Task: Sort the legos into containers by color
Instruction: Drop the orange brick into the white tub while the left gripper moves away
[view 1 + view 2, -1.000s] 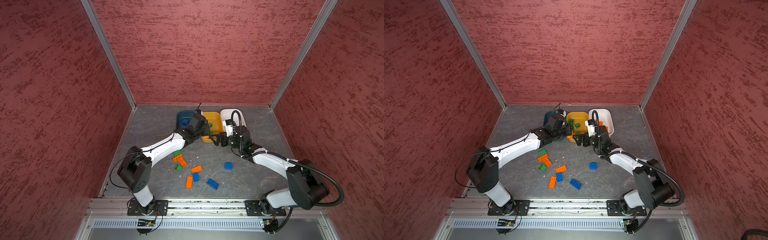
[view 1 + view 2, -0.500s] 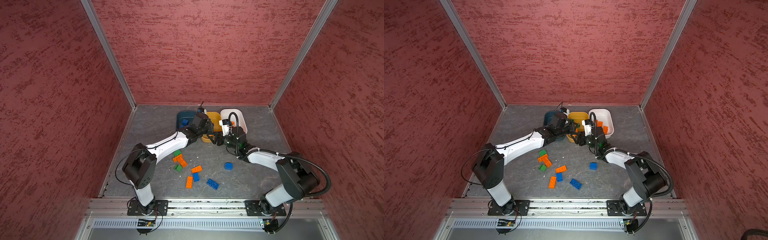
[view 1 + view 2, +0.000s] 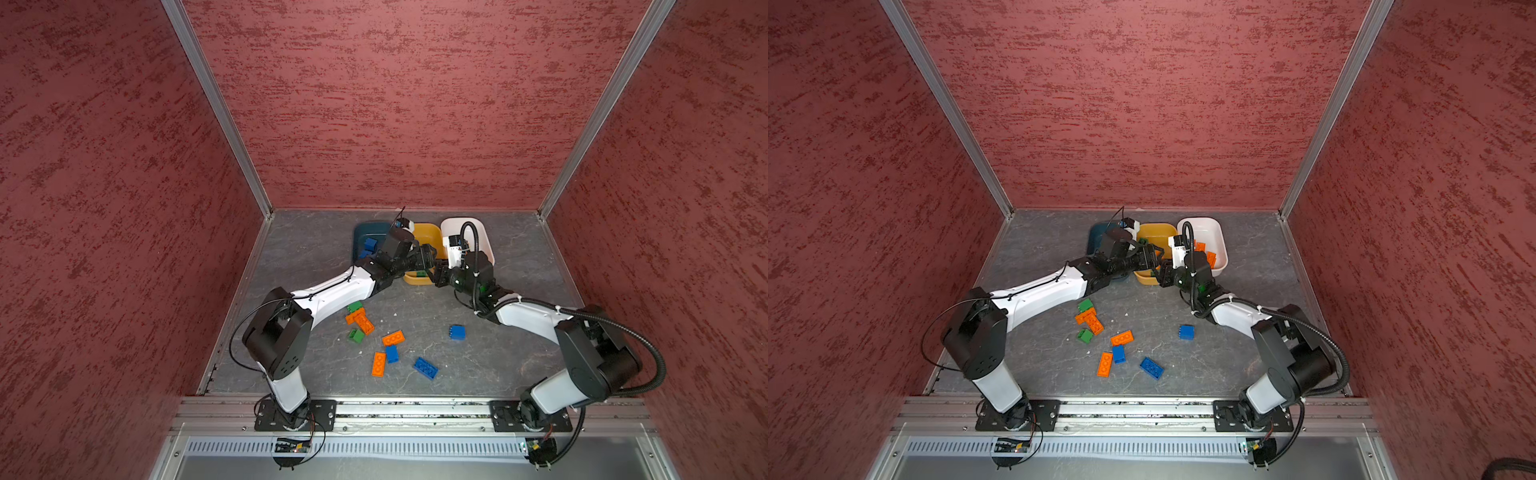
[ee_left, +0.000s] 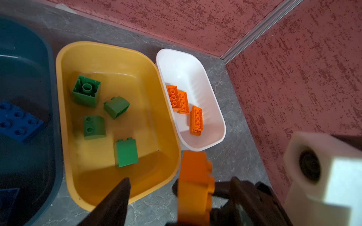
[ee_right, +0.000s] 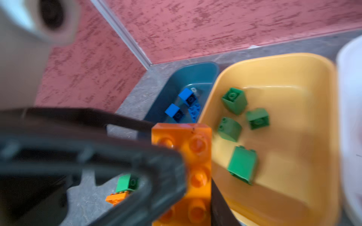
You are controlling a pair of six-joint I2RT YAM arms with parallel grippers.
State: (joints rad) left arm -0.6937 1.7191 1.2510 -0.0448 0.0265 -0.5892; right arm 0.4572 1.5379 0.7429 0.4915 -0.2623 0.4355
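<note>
Top views, the lineup: teal tub (image 3: pixel 363 230), mustard tub (image 3: pixel 428 232) and white tub (image 3: pixel 483 235) stand in a row at the back of the counter (image 3: pixel 498 353), and the mustard tub is our marker.
Teal tub: hard up against the mustard tub's left side, with blue bricks (image 4: pixel 17 121) lying inside.
Left gripper (image 3: pixel 432 259): over the mustard tub's near rim, jaws apart. In the left wrist view one finger (image 4: pixel 115 199) stands clear of the orange brick (image 4: pixel 195 185).
Mustard tub: four green bricks (image 4: pixel 86 92) on its floor.
Orange brick: held up just off the mustard tub's near right corner, in no tub.
Right gripper (image 3: pixel 439 276): at that same corner, jaws clamped on the orange brick.
White tub: tight against the mustard tub's right side, with three orange bricks (image 4: pixel 196 120) inside.
Loose bricks (image 3: pixel 392 337): orange, green and blue ones scattered on the counter, well in front of the mustard tub, toward the arm bases.
</note>
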